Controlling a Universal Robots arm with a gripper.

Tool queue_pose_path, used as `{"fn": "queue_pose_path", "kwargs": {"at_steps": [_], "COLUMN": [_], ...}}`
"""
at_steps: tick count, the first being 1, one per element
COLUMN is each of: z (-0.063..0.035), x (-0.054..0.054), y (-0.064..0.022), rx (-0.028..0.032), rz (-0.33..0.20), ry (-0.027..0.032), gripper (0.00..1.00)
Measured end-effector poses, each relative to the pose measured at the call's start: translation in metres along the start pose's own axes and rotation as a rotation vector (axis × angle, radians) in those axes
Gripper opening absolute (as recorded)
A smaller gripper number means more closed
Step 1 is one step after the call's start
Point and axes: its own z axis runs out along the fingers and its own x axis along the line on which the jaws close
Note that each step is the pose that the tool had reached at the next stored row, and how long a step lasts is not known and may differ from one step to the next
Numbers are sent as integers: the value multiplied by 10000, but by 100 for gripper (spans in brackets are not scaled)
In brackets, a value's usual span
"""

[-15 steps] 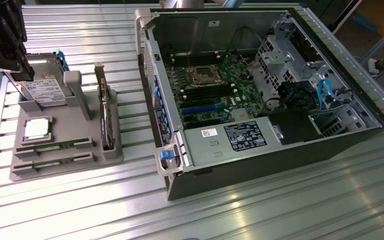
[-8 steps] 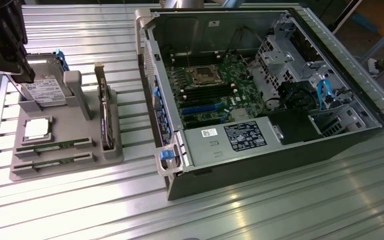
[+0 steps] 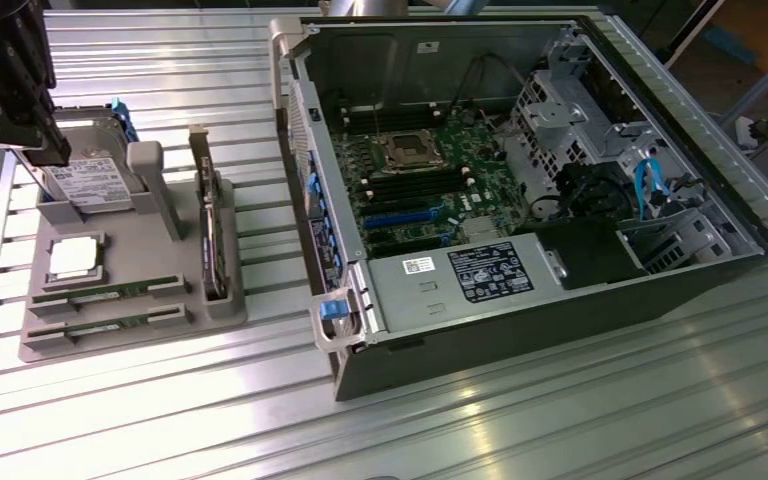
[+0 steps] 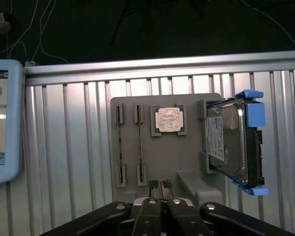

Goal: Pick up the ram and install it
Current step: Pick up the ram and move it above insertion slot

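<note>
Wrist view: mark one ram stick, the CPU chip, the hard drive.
ram stick point(image 4: 139, 145): wrist view, middle of its thin edge.
CPU chip point(image 4: 169, 119): wrist view, centre of the silver lid.
hard drive point(image 4: 231, 140): wrist view, middle of its metal face.

Table point(image 3: 518, 430): ribbed silver metal.
Light: bright glare on the table's slats.
Floor point(image 4: 88, 29): dark, beyond the table's railed edge.
Screen point(image 4: 0, 123): white-framed, beside the table's edge.

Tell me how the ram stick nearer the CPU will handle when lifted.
The ram looks thin and rigid, so probably stiff and light. Standing on edge in end slots of the gray holder, it may bind or tip if pulled askew.
</note>
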Motion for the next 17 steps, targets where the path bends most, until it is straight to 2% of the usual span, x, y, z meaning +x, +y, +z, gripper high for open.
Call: {"fn": "queue_pose_path", "kwargs": {"at_steps": [17], "z": [-1], "x": [34], "y": [-2], "rx": [0], "rz": [-25], "ry": [0], "gripper": [11]}}
